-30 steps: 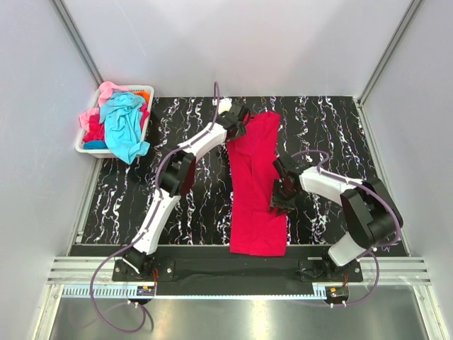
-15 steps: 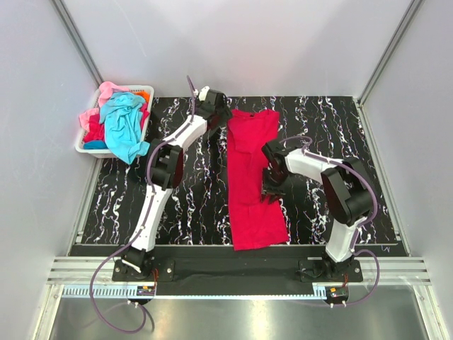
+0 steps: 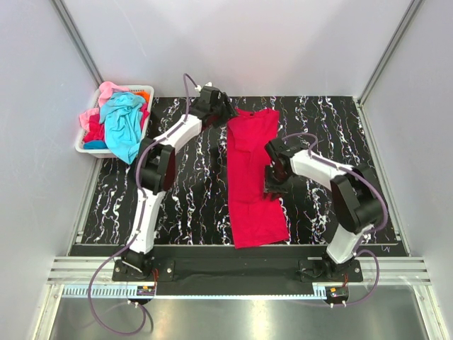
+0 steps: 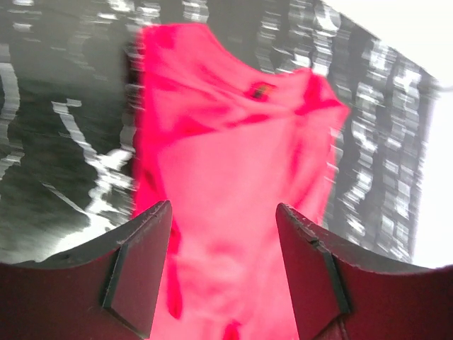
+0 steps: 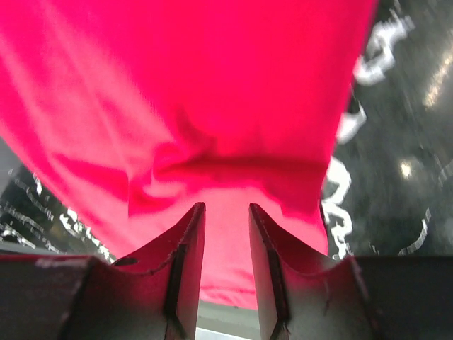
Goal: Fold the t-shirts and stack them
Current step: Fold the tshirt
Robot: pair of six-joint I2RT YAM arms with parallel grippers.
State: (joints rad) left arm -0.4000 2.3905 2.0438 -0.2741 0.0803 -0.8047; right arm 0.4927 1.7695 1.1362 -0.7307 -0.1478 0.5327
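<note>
Crimson-red cloth t-shirt [image 3: 249, 177] lies as a long narrow band down the middle of the black marbled worktop [image 3: 333, 127], collar toward the top of the frame. Our left claw [image 4: 223, 209] hangs open and empty by the collar's upper-left corner. Our right claw [image 5: 224, 207] sits narrowed over puckered cloth at the band's right edge; whether it pinches, we cannot tell. For a clean fold we should grip every layer, lift low, keep edges parallel.
</note>
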